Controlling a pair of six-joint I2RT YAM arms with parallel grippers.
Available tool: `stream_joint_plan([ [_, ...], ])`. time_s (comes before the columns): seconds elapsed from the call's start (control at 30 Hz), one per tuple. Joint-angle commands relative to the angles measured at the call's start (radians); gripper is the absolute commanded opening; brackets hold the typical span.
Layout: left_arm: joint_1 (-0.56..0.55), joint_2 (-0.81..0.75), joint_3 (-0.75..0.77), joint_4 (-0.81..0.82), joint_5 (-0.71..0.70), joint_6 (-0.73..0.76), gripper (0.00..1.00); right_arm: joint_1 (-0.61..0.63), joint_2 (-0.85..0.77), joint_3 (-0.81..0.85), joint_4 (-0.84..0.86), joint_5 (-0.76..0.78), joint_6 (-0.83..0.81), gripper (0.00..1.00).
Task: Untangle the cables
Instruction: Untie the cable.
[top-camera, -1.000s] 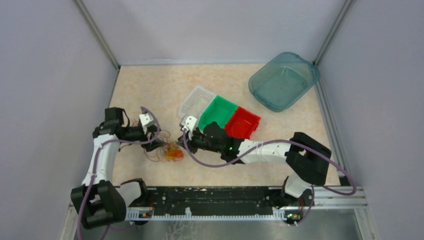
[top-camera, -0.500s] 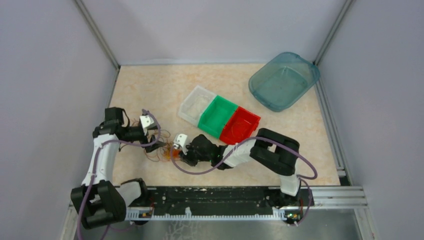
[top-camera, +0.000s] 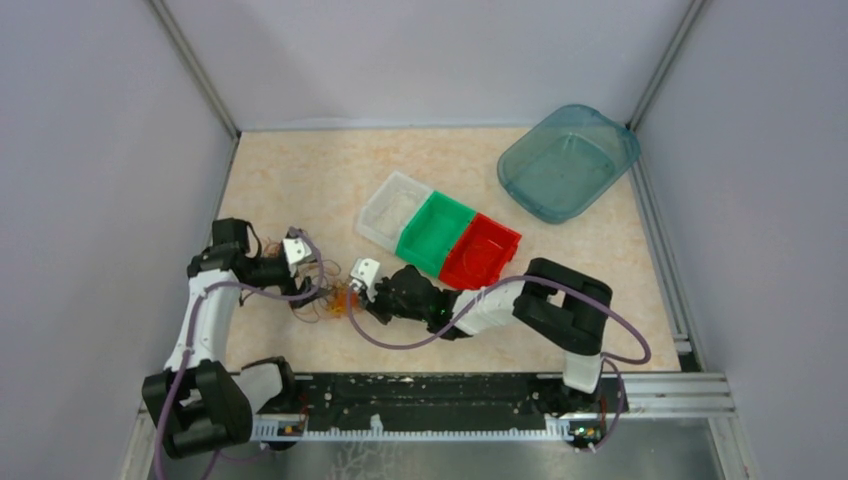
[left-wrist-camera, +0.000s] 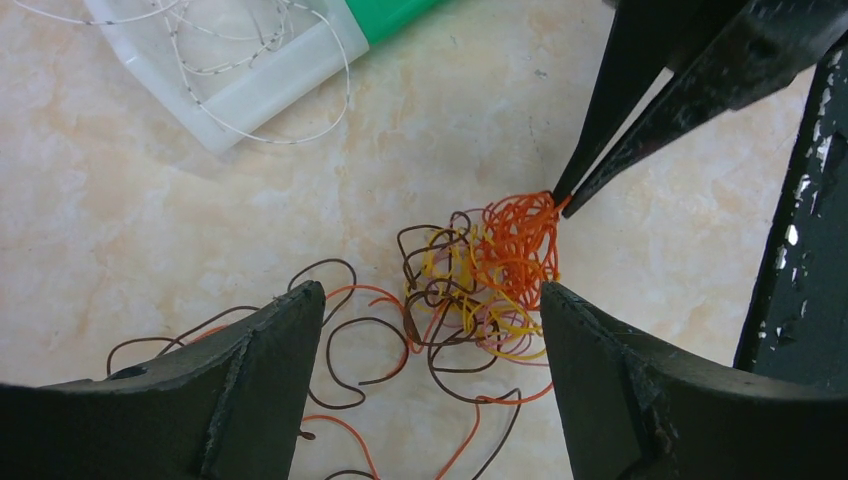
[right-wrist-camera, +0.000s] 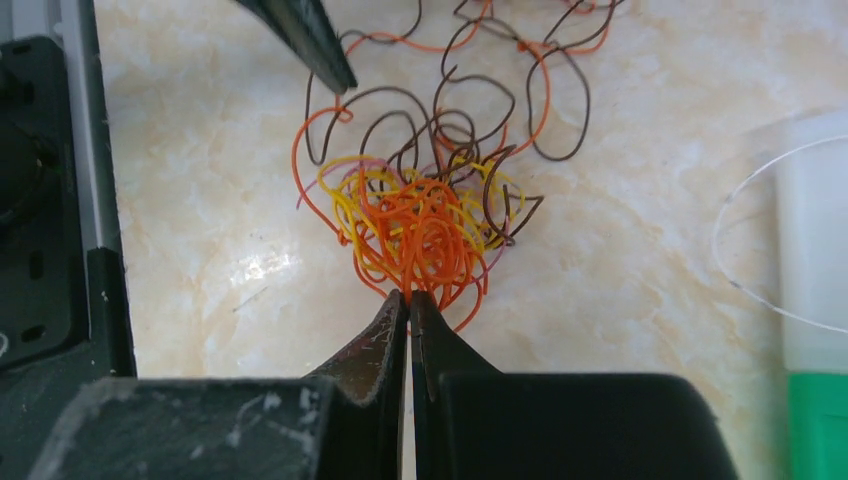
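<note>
A beige, marbled tabletop is enclosed by plain pale grey walls. The cables, a small knot of orange, yellow and brown loops, lie on its near-left part, with loose brown strands trailing outward. The left gripper is spread wide, one finger on each side of the knot. The right gripper is clenched, its tips pinching orange strands at the knot's edge. Farther back, a clear bin, a green bin and a red bin sit in a touching row. A teal tub rests in the far right corner.
</note>
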Motion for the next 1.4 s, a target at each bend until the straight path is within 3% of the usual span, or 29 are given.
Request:
stream_joint_plan([
  [0.0,-0.005,-0.020,-0.028,-0.040,0.016,0.127,0.85,0.004,-0.115,-0.027,0.088,0.036,-0.005,0.00],
  [0.27,-0.071,-0.059,-0.017,-0.024,0.041,0.143,0.82,-0.026,-0.287,-0.011,0.020,-0.007,0.009,0.00],
  [0.5,-0.158,-0.080,0.014,0.025,0.065,0.000,0.62,-0.050,-0.360,0.079,-0.072,-0.086,0.022,0.00],
  [0.6,-0.160,-0.082,0.018,0.007,0.065,0.001,0.46,-0.065,-0.373,0.110,-0.085,-0.112,0.057,0.00],
  [0.73,-0.162,-0.086,0.019,-0.022,0.031,0.021,0.14,-0.083,-0.394,0.131,-0.119,-0.118,0.070,0.00],
  [0.83,-0.162,-0.091,0.016,-0.036,0.010,0.035,0.00,-0.101,-0.410,0.112,-0.137,-0.114,0.079,0.00],
  [1.0,-0.162,-0.107,-0.002,0.000,-0.017,-0.014,0.00,-0.125,-0.462,0.043,-0.158,-0.085,0.113,0.00],
  [1.2,-0.161,-0.127,-0.078,0.176,-0.230,-0.081,0.00,-0.184,-0.613,-0.108,-0.169,-0.030,0.171,0.00],
  [1.37,-0.161,-0.131,-0.119,0.211,-0.301,-0.062,0.00,-0.227,-0.730,-0.197,-0.187,-0.003,0.207,0.00],
])
